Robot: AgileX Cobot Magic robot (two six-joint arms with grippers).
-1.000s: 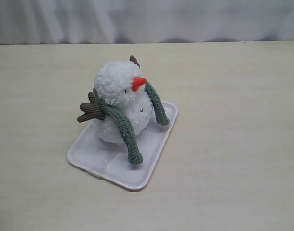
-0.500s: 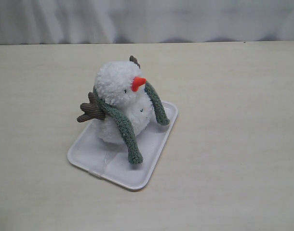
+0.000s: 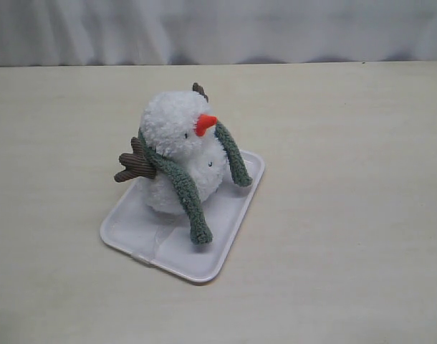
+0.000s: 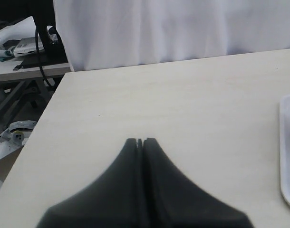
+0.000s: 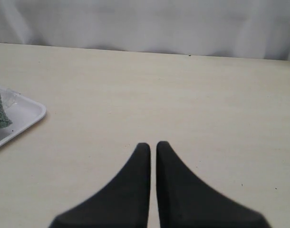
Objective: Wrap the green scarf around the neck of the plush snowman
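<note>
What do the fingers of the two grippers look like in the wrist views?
The left gripper and the right gripper each have two matte black fingers, broad at the base and curving in to narrow rounded tips. No markings or cables show on them.

fluffy white plush snowman (image 3: 174,147), ribbed knit green scarf (image 3: 185,192) (fuzzy), smooth tray (image 3: 183,256)

You have a pale wood-grain table (image 3: 362,236) filling most of your exterior view, evenly lit, with only soft shadows. A white pleated curtain (image 3: 276,29) hangs along its far edge. In your left wrist view, past one corner of the table, you can see a cluttered grey bench (image 4: 26,71), a black cable (image 4: 36,45) and metal legs (image 4: 9,99) beneath.
</note>
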